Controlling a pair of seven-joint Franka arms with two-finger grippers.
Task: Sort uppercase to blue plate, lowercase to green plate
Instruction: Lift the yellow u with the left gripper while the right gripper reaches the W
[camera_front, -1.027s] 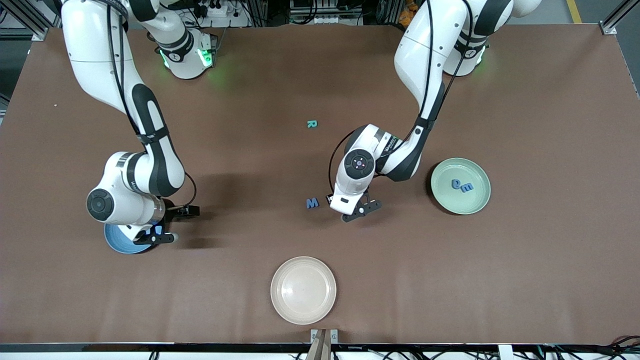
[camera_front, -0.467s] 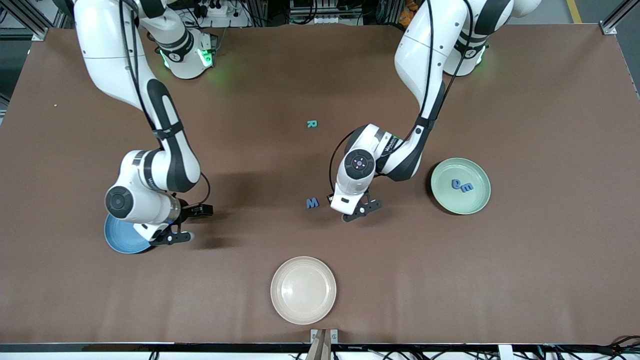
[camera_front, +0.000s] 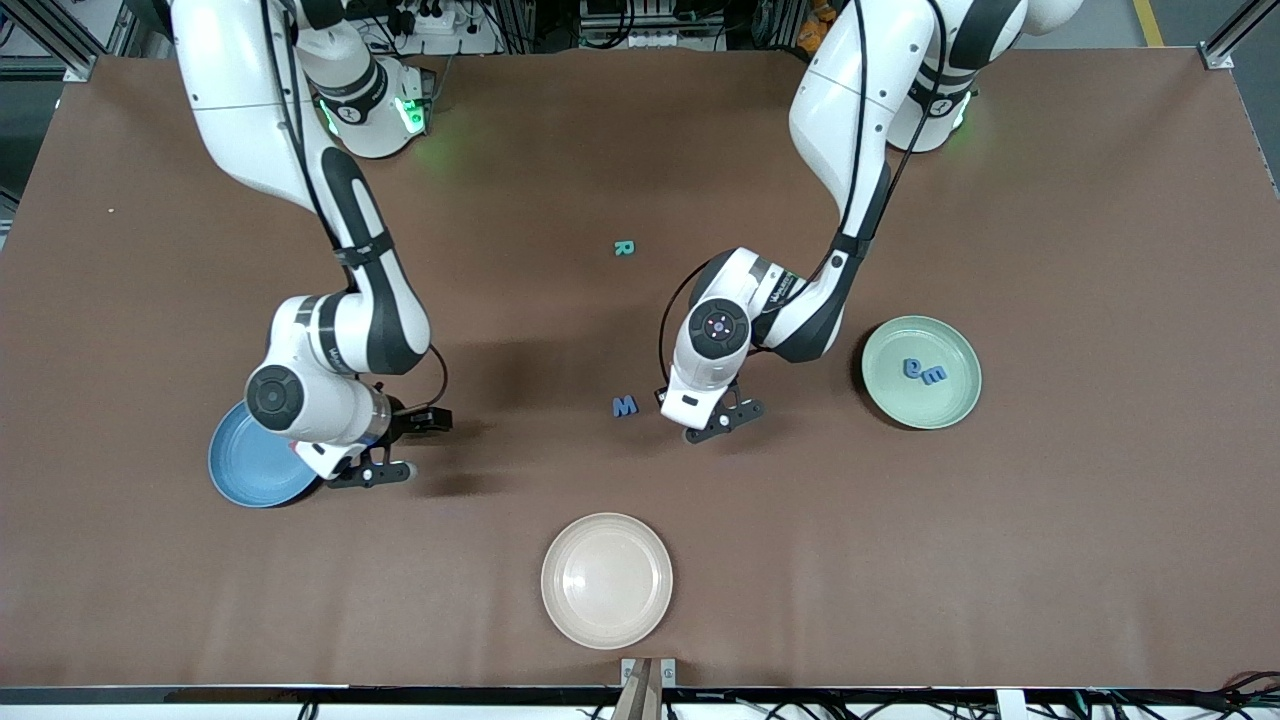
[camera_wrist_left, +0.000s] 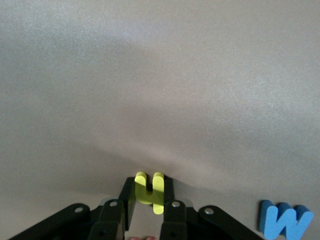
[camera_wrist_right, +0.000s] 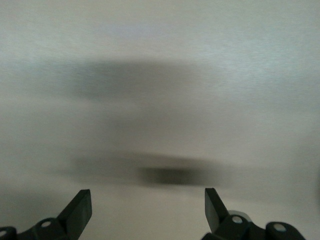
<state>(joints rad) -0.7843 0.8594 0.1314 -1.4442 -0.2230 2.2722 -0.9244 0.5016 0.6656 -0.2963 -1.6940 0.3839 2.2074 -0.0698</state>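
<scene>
Left wrist view showed the left gripper (camera_wrist_left: 148, 207) clamped on a small yellow foam h (camera_wrist_left: 149, 191), its two prongs poking out past the fingertips, low over the tabletop (camera_wrist_left: 160, 75). A blue W (camera_wrist_left: 285, 224) lay flat just beside it. In the front view that W (camera_front: 625, 405) sat at nine o'clock of the left gripper (camera_front: 722, 422), and a teal R (camera_front: 624, 247) lay at about twelve o'clock of the W, well apart. The green plate (camera_front: 950, 405) held two blue lowercase letters (camera_front: 924, 371). The right gripper (camera_front: 385, 448) hung with its jaws wide and empty, just past the three o'clock edge of the blue plate (camera_front: 245, 475); a second earlier it had been over that plate's rim. The left arm had not shifted.
</scene>
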